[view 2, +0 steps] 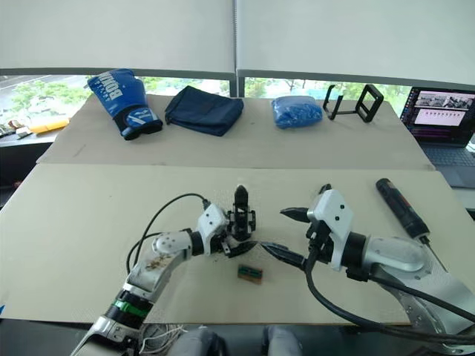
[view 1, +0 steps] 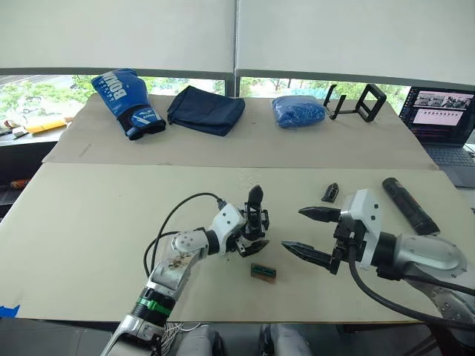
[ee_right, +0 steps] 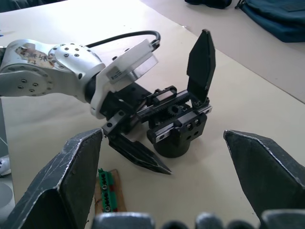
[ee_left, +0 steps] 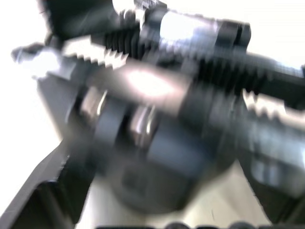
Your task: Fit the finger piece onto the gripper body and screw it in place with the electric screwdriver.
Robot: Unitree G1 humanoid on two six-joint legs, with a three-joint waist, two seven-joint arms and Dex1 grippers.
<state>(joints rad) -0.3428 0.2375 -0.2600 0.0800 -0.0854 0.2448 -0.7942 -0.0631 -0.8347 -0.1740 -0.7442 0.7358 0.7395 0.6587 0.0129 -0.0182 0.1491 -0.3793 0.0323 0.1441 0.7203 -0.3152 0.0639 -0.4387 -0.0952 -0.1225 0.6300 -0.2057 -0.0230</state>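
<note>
The gripper body [view 1: 253,221], black with a round base and a pointed finger standing up from it, rests on the table in front of me. My left gripper [view 1: 251,236] is opening at its base, one black finger [ee_right: 140,156] lying along the near side. My right gripper [view 1: 292,228] hangs open just right of it, its tips aimed at the body with nothing between them. The finger piece [view 1: 330,192], a small black wedge, lies on the table behind the right gripper. Farther right lies the electric screwdriver [view 1: 410,205], a thick black stick.
A small green-and-tan block [view 1: 263,271] lies near the front edge, below the gripper body. On the far table are a blue boxing glove [view 1: 128,101], a dark blue bag [view 1: 205,110], a blue bundle [view 1: 298,111] and a black stand [view 1: 356,101]. A laptop [view 1: 445,122] sits far right.
</note>
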